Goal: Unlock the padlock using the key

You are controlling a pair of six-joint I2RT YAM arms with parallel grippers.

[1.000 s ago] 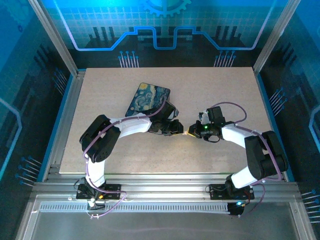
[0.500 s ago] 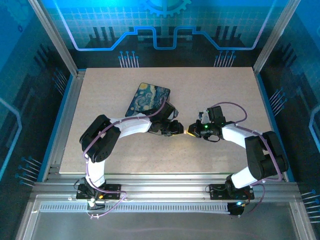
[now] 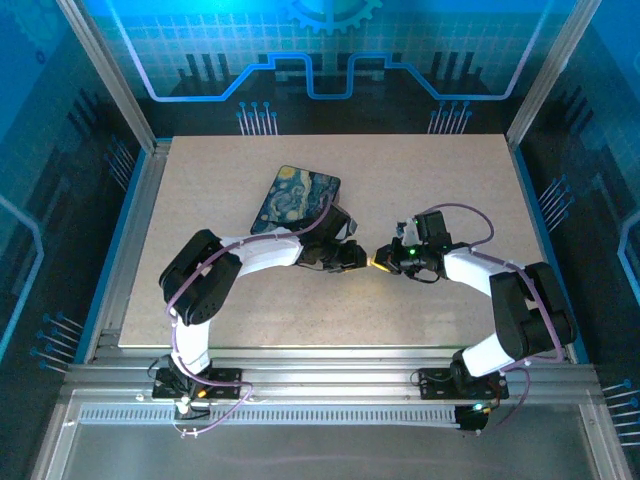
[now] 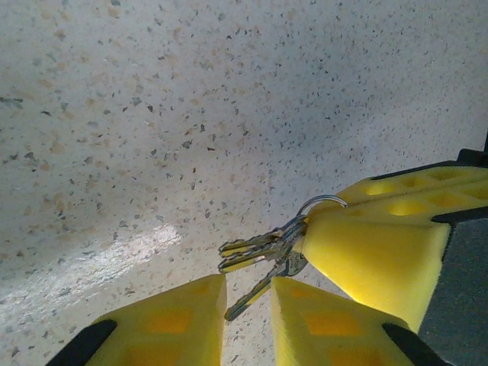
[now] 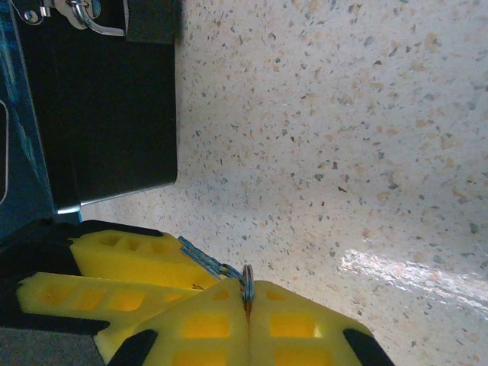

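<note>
Barely anything has shifted: seen from above, the right arm [image 3: 470,270] has nudged its wrist a touch left and farther away, tightening the gap to the left arm [image 3: 260,255], which sits about where it was. Both meet near the middle of the bench [image 3: 450,180], just on the near side of the painted box [image 3: 295,195].

The right jaws are fully closed, their yellow pads [image 5: 290,328] pinching the key ring [image 5: 246,278] edge-on. That grip leaves the bunch free to fan out toward the other arm, which is probably why the ring is held and not a blade.

The left jaws stand only slightly apart. In the left wrist view, the key [image 4: 248,297] slants down into the narrow gap between the left fingertips [image 4: 183,320]. It may brush one pad, but it is not pinched from both sides. Two spare keys [image 4: 255,248] splay off to the left, clear of that gap.

The padlock [image 5: 152,19] is well apart from the keys. Its dark body and silvery shackle hang at the black side of the box, at the top edge of the right wrist view.

My reading is that this is a hand-over. The left jaws need to close squarely on the one blade before the ring is let go. If they close off-centre, the key could twist or take a spare key with it.
</note>
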